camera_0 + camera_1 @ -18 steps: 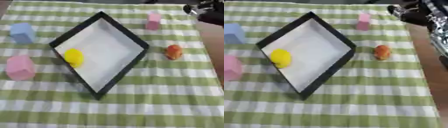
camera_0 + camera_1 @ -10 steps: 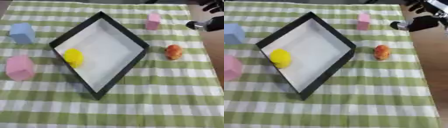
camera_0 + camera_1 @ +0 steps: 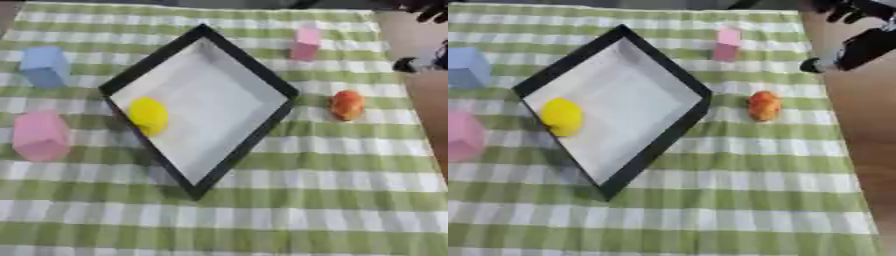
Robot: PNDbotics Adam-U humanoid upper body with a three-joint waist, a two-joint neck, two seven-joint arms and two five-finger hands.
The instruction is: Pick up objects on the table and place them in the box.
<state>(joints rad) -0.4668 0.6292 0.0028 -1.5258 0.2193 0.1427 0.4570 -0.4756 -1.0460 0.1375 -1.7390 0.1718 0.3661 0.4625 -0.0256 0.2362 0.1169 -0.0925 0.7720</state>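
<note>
The right hand (image 3: pixel 859 45) had drawn back from where it was 0.9 s before. Then it hung over the far right corner of the cloth, close to the small pink block; now it sat at the upper right edge of the view, off the cloth and above the bare counter (image 3: pixel 859 125). Only dark, blurred parts of it showed, so whether its fingers were spread or curled could not be told, and nothing could be seen in its hold. The objects lay as they had before.

On the green and white checked cloth (image 3: pixel 262 215) there was 1 box (image 3: pixel 246 142), a black-rimmed tray with a pale floor, turned so that its corners pointed near and far. Inside it, against the left wall, lay 1 yellow object (image 3: pixel 148 115).

Outside the box there were 4 objects. 1 blue block (image 3: pixel 44 66) stood at the far left, well apart from the rim. 1 large pink block (image 3: pixel 38 135) stood at the near left, beside the box's left corner. 1 small pink block (image 3: pixel 306 43) stood beyond the box's far right edge. 1 orange object (image 3: pixel 346 104) lay to the right of the box, near its right corner and not touching it.

The left hand showed in neither view.
</note>
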